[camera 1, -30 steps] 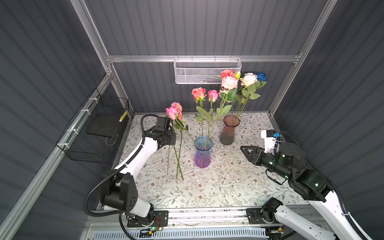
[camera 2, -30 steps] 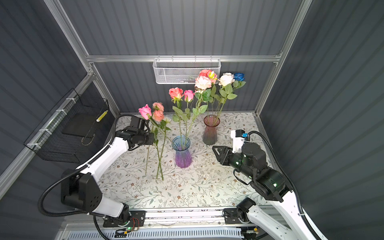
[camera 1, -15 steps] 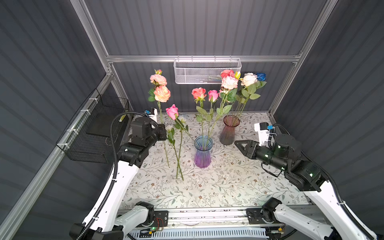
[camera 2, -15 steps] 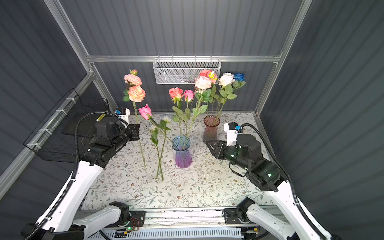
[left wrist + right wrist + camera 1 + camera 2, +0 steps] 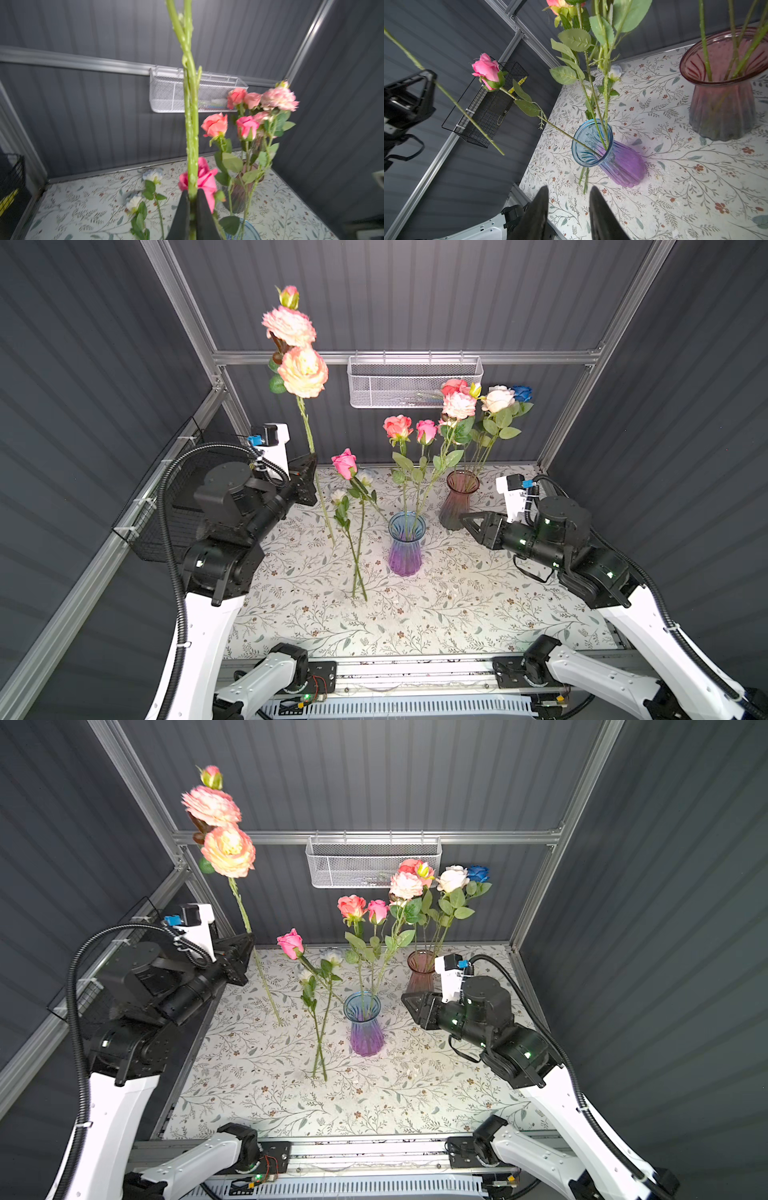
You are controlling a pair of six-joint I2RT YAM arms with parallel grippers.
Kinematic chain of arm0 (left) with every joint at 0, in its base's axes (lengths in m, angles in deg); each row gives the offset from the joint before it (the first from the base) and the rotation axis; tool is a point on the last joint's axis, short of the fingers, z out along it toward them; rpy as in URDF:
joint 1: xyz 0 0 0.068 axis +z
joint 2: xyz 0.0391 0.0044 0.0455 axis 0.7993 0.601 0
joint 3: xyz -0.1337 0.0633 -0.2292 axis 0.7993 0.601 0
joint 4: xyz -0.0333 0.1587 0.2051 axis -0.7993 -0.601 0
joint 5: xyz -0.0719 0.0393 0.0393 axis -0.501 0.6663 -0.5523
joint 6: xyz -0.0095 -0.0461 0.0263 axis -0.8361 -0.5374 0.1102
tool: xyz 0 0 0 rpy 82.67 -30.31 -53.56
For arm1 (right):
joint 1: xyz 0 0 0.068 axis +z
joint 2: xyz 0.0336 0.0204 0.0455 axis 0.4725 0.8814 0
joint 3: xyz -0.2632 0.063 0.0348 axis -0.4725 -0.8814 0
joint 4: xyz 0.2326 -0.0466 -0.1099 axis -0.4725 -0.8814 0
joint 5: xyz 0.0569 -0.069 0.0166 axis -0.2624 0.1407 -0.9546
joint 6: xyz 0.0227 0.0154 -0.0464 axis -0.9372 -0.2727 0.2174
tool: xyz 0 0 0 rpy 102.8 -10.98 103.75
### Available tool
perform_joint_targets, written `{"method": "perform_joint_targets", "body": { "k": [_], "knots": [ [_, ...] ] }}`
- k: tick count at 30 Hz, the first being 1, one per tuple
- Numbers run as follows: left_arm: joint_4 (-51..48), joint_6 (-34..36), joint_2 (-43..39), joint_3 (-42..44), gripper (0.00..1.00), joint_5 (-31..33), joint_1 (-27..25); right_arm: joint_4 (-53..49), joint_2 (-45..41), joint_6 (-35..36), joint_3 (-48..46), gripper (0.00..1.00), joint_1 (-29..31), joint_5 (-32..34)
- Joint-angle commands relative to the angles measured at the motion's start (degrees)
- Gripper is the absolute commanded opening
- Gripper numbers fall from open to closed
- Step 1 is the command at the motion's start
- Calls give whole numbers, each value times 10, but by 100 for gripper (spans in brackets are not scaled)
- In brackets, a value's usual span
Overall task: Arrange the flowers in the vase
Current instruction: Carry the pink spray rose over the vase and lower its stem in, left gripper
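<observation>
Flower spray, peach-pink blooms plus a bud on one long green stem [image 5: 302,372]: clamped in the left gripper [image 5: 311,477], jaws closed tight on the bare stem partway down. Stem is near upright w/ a slight lean. Blooms sit high above the gripper; the lower end hangs free over the bench, touching nothing.

Outward from there: just beside it, a pink rose [image 5: 344,462] leans out of the blue-to-purple ribbed glass vase [image 5: 406,549]. That vase also holds a coral rose [image 5: 397,426] and a smaller pink one w/ leaves. Btwn the held stem and that vase, pale white flowers [image 5: 338,495] lie on the floral-print bench [image 5: 478,614], stems running toward the front. Further back, a reddish glass vase [image 5: 460,499] carries cream and pink heads plus one deep blue rose [image 5: 521,393]. The right gripper [image 5: 465,522] hovers beside the reddish vase, jaws part open, nothing in them.

Handling (judgement): the spray is light but top-heavy, so it'll prob. swing or twist in a thin pinch. Stem looks stiff enough to steer; blooms are soft, so don't squeeze them. Best hold = bare stem below the heads, leaving enough tail under the jaws to enter a vase mouth. The glass vases look slick & tippy. A sideways push from a stem on the rim could topple one, esp. w/ stems already crowding the neck.
</observation>
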Motion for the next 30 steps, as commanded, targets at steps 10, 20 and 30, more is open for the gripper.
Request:
{"method": "perform_joint_targets", "body": {
  "k": [10,20,30],
  "knots": [
    [101,-98,26,-21,0,-200,-1,19,0,-2,12,36,4,11],
    [157,-75,121,-50,0,-142,-98,44,3,-19,7,36,5,2],
    [231,21,189,-12,0,25,-196,47,1,-8,-4,36,4,12]
  ]
}}
